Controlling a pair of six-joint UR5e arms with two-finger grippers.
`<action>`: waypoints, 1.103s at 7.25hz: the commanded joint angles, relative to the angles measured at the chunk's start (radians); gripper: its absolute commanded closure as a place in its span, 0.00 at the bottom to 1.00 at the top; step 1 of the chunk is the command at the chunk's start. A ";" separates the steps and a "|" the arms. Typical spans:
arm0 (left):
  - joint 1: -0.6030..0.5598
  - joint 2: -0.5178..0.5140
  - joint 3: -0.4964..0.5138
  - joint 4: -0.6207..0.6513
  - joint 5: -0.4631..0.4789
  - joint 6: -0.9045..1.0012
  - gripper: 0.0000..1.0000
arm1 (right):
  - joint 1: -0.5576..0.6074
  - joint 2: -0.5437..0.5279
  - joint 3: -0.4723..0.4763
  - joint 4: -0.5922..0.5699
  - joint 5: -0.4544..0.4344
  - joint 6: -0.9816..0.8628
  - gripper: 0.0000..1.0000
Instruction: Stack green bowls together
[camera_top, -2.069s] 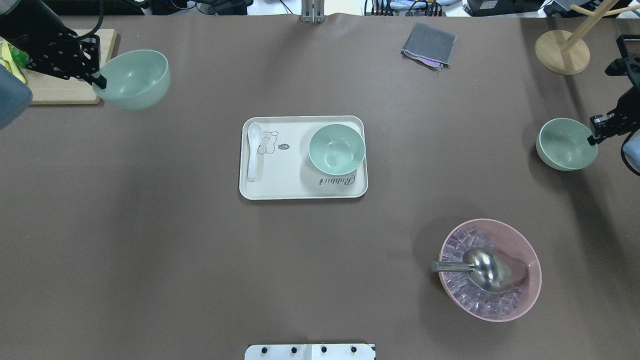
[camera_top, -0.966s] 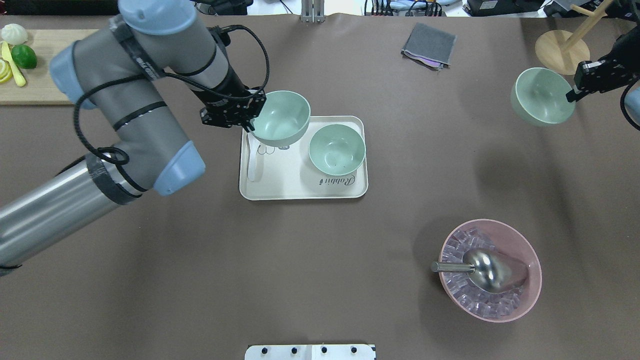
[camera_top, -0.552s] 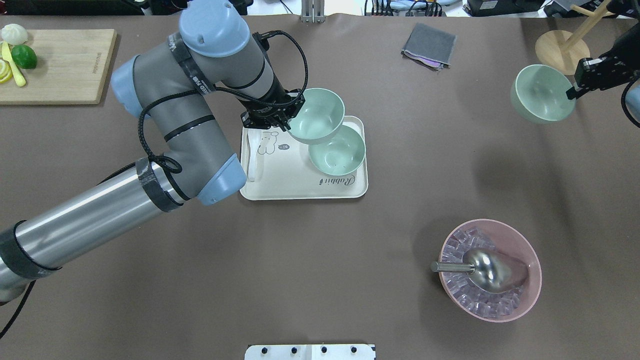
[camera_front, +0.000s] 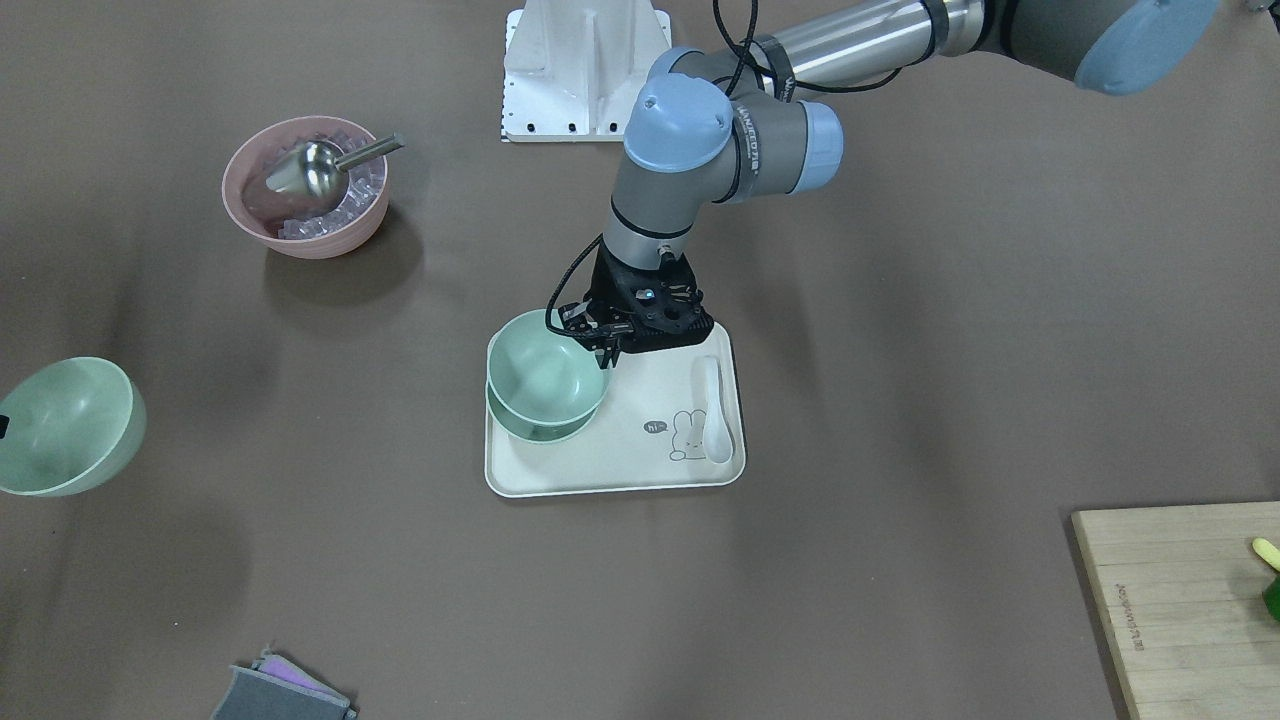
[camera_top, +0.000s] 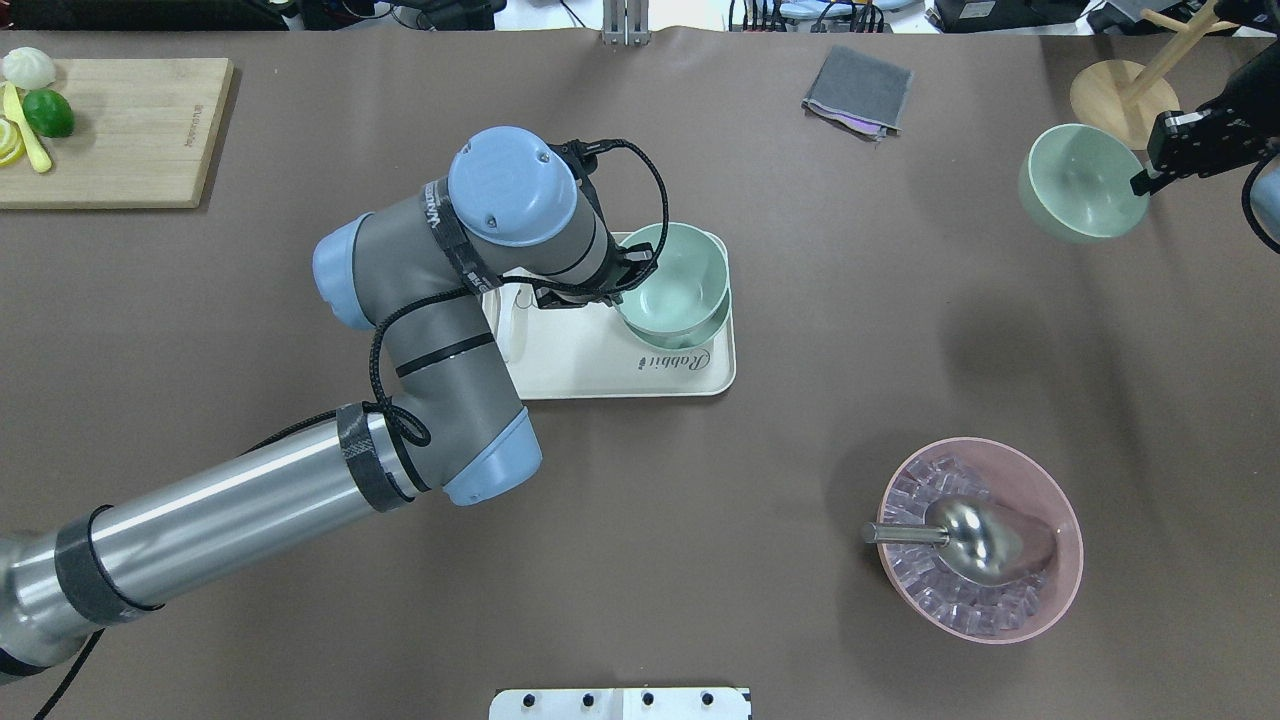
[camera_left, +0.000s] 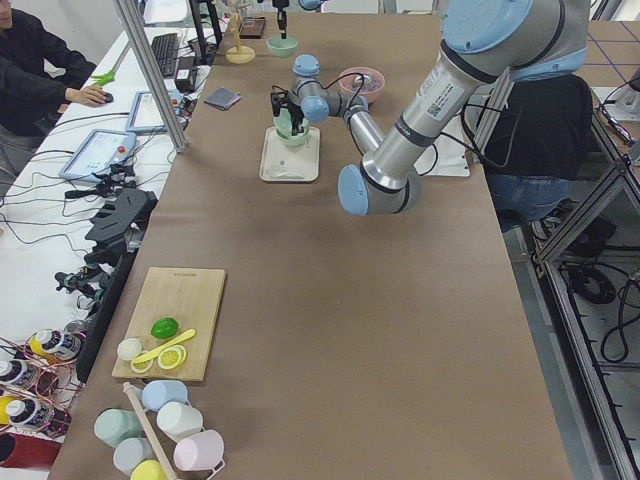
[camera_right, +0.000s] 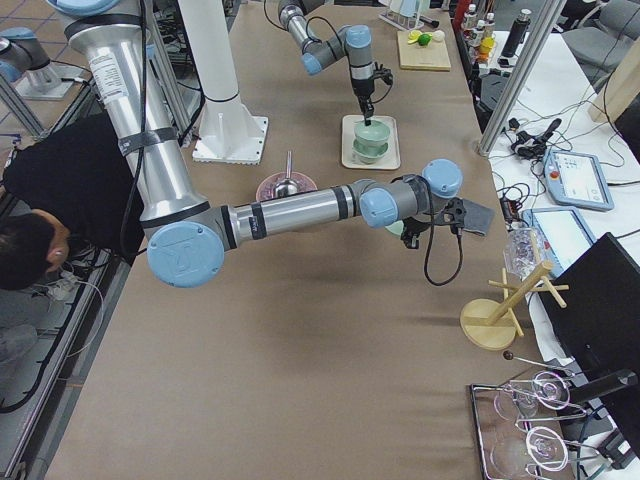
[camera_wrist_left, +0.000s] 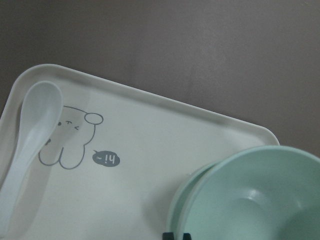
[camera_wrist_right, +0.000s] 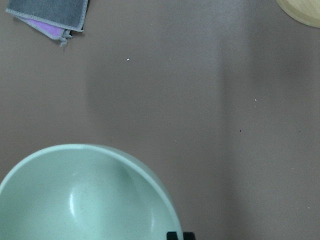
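Note:
My left gripper (camera_top: 637, 283) is shut on the rim of a pale green bowl (camera_top: 682, 272) and holds it nested in a second green bowl (camera_front: 540, 430) on the white tray (camera_top: 600, 370). The upper bowl (camera_wrist_left: 250, 200) sits slightly off-centre in the lower one (camera_wrist_left: 181, 200); I cannot tell whether it rests fully. My right gripper (camera_top: 1142, 183) is shut on the rim of the third green bowl (camera_top: 1078, 182) and holds it in the air at the far right; that bowl also shows in the right wrist view (camera_wrist_right: 85, 200).
A white spoon (camera_front: 715, 410) lies on the tray's other side. A pink bowl with ice and a metal scoop (camera_top: 980, 540) stands at the near right. A grey cloth (camera_top: 858, 90), a wooden stand (camera_top: 1123, 103) and a cutting board (camera_top: 120, 130) lie along the far edge.
My left arm carried its bowl from the far left to the tray and lowered it into the tray's bowl. My right gripper lifted its bowl off the table and moved it farther back.

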 joint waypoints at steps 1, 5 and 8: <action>0.024 -0.008 0.014 0.000 0.022 -0.003 1.00 | 0.000 0.002 0.002 0.000 0.000 0.001 1.00; 0.024 -0.040 0.065 -0.001 0.036 -0.029 1.00 | 0.003 0.005 0.000 0.000 -0.008 0.001 1.00; 0.015 -0.040 0.061 0.002 0.037 -0.066 0.44 | 0.003 0.003 0.002 0.000 -0.006 0.001 1.00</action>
